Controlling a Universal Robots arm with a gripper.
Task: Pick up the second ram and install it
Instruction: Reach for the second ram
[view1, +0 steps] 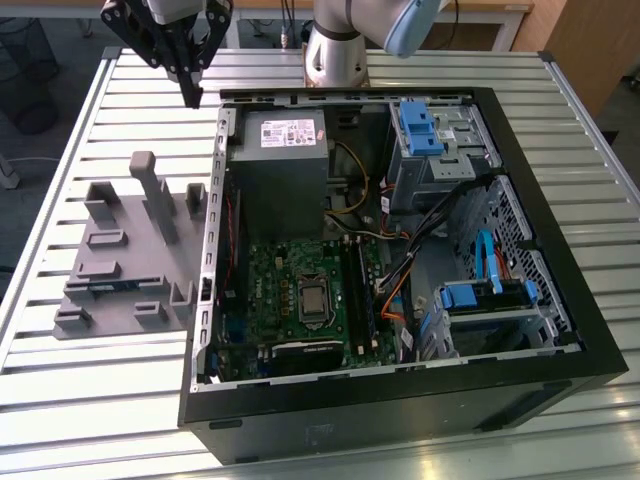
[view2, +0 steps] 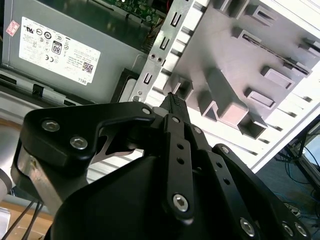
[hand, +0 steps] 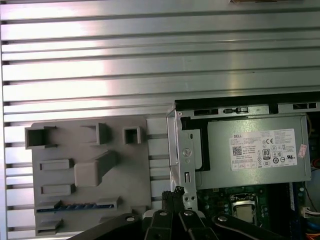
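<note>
Grey plastic makes up the fixture tray, which lies at the left of the exterior view on the slatted metal table. In the first wrist view we see a thin blue-edged strip standing on edge in one of the tray's slots. We take it for the second ram, though little of it shows.

Right of the tray, in the upper left of the exterior view, hangs the gripper. It points down over the gap between the tray and the open computer case. Its black fingers are pressed together at the tips, with nothing between them. Both wrist views show the same meeting tips. We see them touching neither tray nor case, and they are well apart from the ram.

Further right, inside the case, sit the grey power supply, the green motherboard and the long black memory slots. Blue drive brackets fill the right side.
</note>
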